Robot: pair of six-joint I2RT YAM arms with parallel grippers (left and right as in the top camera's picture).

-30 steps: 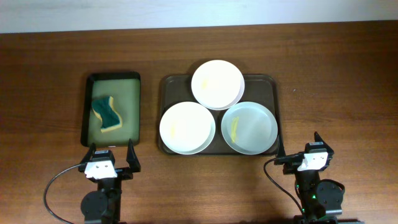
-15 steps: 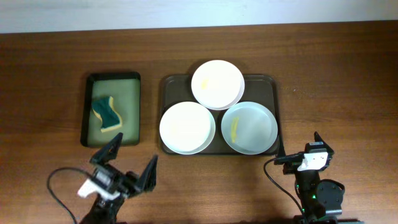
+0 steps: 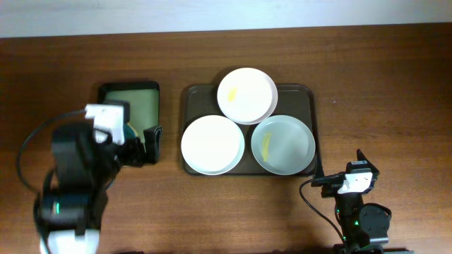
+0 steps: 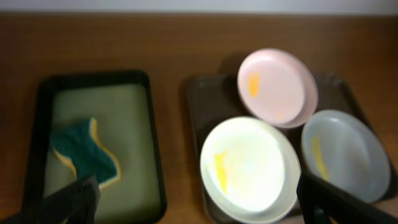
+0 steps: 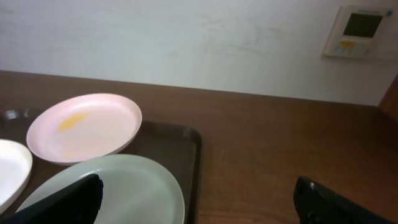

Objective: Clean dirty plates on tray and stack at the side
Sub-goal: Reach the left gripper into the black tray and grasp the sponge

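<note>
The three plates (image 3: 212, 144) lie on the tray (image 3: 307, 92) on the desk (image 3: 395, 77); the left pincer (image 4: 196, 186) hangs widely spread above the small black tray (image 4: 155, 155); the right pincer (image 5: 199, 199) is spread also.

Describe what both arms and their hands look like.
The left arm and right arm are black, each with a white wrist block, a looping black cable and a small green light. The left hand and right hand each have two dark, tapered fingers.

Plain indoor test room (office-like): wooden table (image 3: 381, 70), wall control panel (image 5: 362, 31)
</note>
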